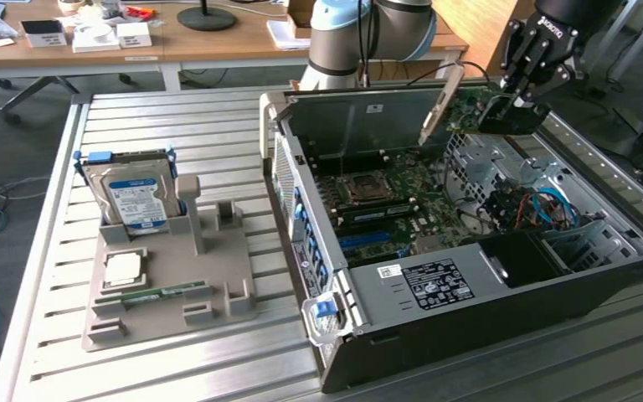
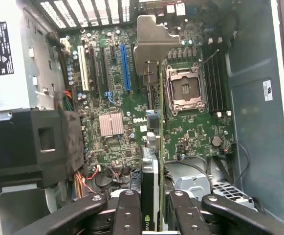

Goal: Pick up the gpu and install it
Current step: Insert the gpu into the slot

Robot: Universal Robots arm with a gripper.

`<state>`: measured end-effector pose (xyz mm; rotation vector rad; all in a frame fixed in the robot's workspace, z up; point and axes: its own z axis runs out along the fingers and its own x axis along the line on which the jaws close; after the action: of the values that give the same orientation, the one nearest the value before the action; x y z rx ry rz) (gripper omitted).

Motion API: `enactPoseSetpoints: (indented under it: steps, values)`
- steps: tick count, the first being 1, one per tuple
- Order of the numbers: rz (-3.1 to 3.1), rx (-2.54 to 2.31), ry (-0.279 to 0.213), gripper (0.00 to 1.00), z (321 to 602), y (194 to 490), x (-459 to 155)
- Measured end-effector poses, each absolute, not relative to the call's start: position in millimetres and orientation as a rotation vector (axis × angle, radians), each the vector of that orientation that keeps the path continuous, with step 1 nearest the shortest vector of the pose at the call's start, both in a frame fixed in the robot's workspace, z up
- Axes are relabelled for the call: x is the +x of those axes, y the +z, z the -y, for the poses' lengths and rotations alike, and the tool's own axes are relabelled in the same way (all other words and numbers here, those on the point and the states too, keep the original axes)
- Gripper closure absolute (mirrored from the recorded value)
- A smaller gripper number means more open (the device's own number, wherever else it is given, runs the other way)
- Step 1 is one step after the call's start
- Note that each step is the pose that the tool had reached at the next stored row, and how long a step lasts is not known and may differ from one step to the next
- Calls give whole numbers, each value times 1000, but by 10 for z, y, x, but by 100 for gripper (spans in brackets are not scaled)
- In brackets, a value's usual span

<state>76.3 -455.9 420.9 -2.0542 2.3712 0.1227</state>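
Pincer (image 1: 514,109) closed on gpu (image 1: 469,107), card between its jaws, above open computer case (image 1: 589,280)

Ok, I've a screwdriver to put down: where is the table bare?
Bare slatted table this side of the grey tray and beyond the hard drive; a narrow strip between tray and case. Crowded over the case: the gripper holds the gpu there.
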Motion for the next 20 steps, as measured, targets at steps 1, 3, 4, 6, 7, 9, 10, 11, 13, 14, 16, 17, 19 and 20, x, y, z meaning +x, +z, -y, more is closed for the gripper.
enactPoseSetpoints:
  steps: [1, 3, 4, 6, 7, 9, 10, 11, 13, 14, 16, 17, 19, 20]
  values:
    - [-2363, -2059, 120, 73, 4559, 4209, 763]
    - [-2346, -2064, 111, 73, 4559, 4208, 763]
    - [-2338, -2066, 106, 73, 4559, 4207, 763]
    - [-2323, -2068, 95, 73, 4559, 4207, 763]
    - [-2315, -2070, 89, 73, 4559, 4207, 762]
    - [-2300, -2073, 79, 73, 4559, 4206, 761]
    - [-2293, -2075, 75, 73, 4559, 4205, 760]
    - [-2286, -2076, 71, 73, 4559, 4205, 760]
    - [-2272, -2079, 62, 73, 4559, 4204, 758]
    - [-2266, -2080, 59, 73, 4559, 4203, 755]
    - [-2259, -2081, 53, 73, 4559, 4203, 745]
    - [-2257, -2081, 53, 73, 4559, 4203, 745]
    - [-2257, -2082, 53, 73, 4559, 4203, 744]
    - [-2257, -2082, 53, 73, 4558, 4203, 744]
